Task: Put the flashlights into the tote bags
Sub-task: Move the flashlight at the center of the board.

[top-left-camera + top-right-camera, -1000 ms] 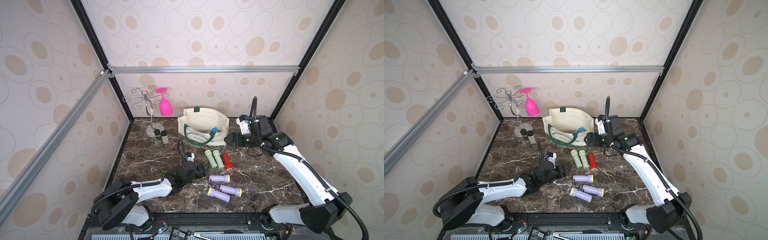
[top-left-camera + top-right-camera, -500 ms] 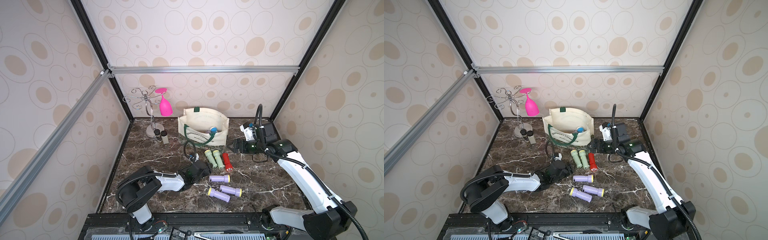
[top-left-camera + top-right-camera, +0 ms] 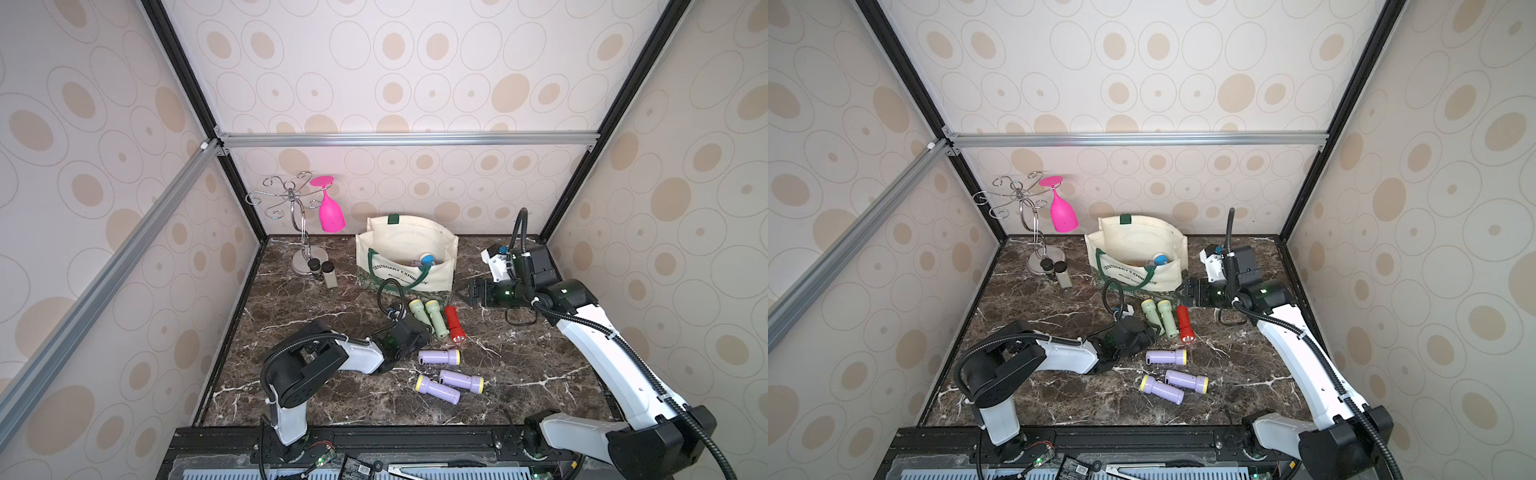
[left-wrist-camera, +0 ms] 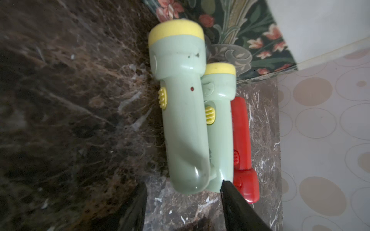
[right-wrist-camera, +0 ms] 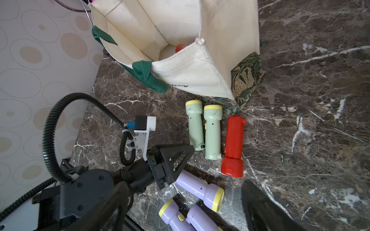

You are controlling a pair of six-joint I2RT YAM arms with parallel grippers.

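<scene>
Currently my left gripper [image 4: 183, 183] sits low on the marble tabletop [image 4: 80, 100] at the butt end of the nearest pale green flashlight [image 4: 184, 124], with the jaws part-way apart and nothing gripped. One finger stands clear on the open side. The other stands just short of the butt of the second pale green flashlight [image 4: 220, 124], which lies touching the first, with the red flashlight [image 4: 241, 136] just beyond. My judgement is that the step in hand is the grasp. To do it well, I advance along the barrel so the pads bear on the straight section rather than the rounded end, and I wedge the inner finger between the two green bodies so that only one is clamped. Three lilac flashlights [image 3: 439, 356] also lie on the marble. The tote bag [image 3: 440, 270] stands just beyond the green heads, mouth upward, with a blue flashlight [image 3: 427, 259] already inside. My right gripper [image 3: 464, 293] hangs wide and empty beside the bag.
</scene>
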